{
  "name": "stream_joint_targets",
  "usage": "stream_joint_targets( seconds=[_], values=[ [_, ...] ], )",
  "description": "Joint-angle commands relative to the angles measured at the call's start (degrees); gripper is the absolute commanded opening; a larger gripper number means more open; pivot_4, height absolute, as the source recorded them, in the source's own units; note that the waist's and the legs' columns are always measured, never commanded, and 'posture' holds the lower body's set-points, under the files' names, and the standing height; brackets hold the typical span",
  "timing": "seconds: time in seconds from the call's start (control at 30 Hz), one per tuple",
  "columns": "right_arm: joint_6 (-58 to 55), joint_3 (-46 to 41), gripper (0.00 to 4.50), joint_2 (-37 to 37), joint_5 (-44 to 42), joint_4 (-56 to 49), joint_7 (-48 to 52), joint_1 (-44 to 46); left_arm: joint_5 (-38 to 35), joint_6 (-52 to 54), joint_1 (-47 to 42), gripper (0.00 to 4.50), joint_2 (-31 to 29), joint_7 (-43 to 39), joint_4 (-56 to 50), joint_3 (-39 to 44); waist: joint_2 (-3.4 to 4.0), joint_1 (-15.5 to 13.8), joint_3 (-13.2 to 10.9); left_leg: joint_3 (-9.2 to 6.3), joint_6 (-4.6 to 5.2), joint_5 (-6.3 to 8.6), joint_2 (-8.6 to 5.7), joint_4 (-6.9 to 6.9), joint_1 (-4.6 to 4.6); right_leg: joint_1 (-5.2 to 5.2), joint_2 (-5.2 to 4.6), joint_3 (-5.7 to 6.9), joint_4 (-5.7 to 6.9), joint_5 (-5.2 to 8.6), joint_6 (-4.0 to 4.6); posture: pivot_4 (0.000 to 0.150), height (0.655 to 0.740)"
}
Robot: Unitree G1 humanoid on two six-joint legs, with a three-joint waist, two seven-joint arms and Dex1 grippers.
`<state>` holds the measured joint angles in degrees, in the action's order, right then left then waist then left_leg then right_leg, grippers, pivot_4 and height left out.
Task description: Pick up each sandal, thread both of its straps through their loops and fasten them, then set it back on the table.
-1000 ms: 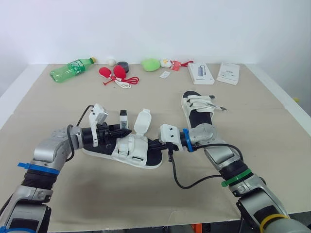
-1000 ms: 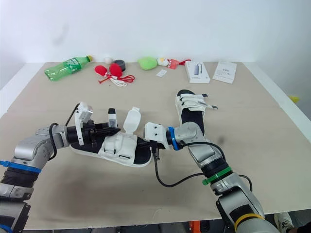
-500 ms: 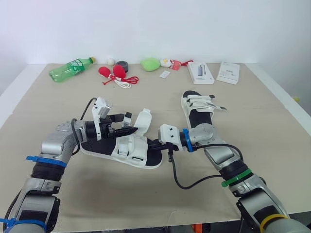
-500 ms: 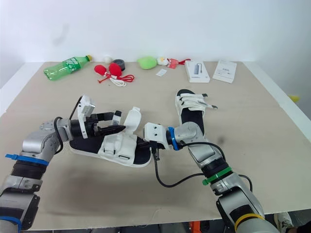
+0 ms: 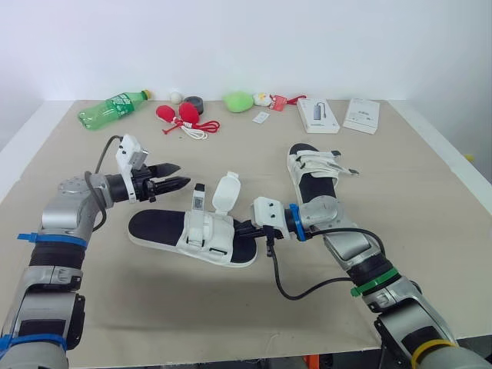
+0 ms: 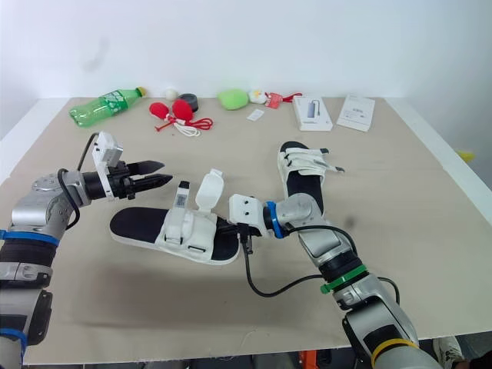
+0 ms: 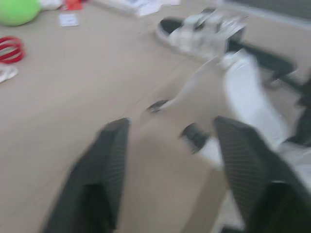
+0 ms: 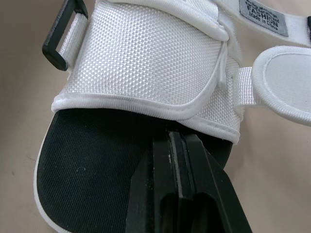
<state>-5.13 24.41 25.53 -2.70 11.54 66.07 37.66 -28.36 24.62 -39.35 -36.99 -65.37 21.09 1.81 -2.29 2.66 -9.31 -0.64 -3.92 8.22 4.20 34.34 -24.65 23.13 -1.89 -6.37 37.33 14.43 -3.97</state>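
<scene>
My left claw (image 5: 183,174) open above beige tabletop (image 5: 192,307). My right claw (image 5: 244,228) pinches black-soled white-strap sandal (image 5: 154,229). White wall (image 5: 246,46) behind.

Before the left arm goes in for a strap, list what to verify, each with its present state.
1. Left gripper open and empty: ok.
2. Left gripper apart from the near sandal: ok, it hovers over the table.
3. Right gripper shut on the near sandal's sole: ok.
4. Near sandal's straps fastened: not ok; the wide flap and the narrow strap stand up loose.
5. Far sandal fastened: cannot tell.
</scene>
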Motion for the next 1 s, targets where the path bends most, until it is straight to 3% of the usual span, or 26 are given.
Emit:
stream_joint_targets(
  seconds=[0.03, 0.1, 0.47, 0.73, 1.0],
  values=[
    [-1.4, 1.6, 0.00, 1.4, 3.8, 3.6, -0.3, -1.1, -2.6, 6.1, 1.2, 0.72, -0.5, -4.2, -5.1, -1.2, 0.00, 0.0, 0.0, 0.00, 0.00, 0.00, 0.00, 0.00, 0.00, 0.00, 0.00, 0.00, 0.00, 0.00, 0.00, 0.150, 0.7400],
    [-1.3, 1.6, 0.00, 1.4, 3.9, 3.9, -0.3, -1.0, -2.1, 7.9, 1.5, 0.05, -0.4, -5.0, -5.1, -2.1, 0.00, 0.0, 0.0, 0.00, 0.00, 0.00, 0.00, 0.00, 0.02, 0.00, 0.00, 0.00, 0.00, 0.00, 0.00, 0.150, 0.7400],
    [-1.8, 1.4, 0.00, 1.6, 3.8, 3.1, -0.6, -1.5, 3.4, 12.7, -4.2, 0.05, 0.5, -8.5, 5.8, -8.2, 0.00, 0.0, 0.0, -0.15, 0.00, -0.02, 0.00, 0.03, -0.02, 0.01, 0.09, 0.00, 0.00, -0.01, 0.00, 0.150, 0.7400],
    [-1.8, 1.2, 0.00, 1.9, 4.0, 2.8, -0.9, -1.8, 5.7, 11.7, -4.4, 0.05, 0.5, -15.6, 5.5, -11.7, 0.00, 0.0, 0.0, -0.19, 0.00, -0.01, 0.00, 0.02, -0.04, 0.01, 0.13, 0.00, 0.00, 0.00, 0.01, 0.150, 0.7400],
    [-1.9, 1.3, 0.00, 1.9, 4.0, 2.6, -0.9, -1.9, 10.0, 5.9, -3.0, 0.05, 2.0, -13.7, 7.1, -12.1, 0.01, 0.0, 0.0, -0.22, 0.00, -0.01, 0.00, 0.02, -0.03, 0.00, 0.13, 0.00, 0.00, 0.01, 0.00, 0.150, 0.7400]
  ],
)
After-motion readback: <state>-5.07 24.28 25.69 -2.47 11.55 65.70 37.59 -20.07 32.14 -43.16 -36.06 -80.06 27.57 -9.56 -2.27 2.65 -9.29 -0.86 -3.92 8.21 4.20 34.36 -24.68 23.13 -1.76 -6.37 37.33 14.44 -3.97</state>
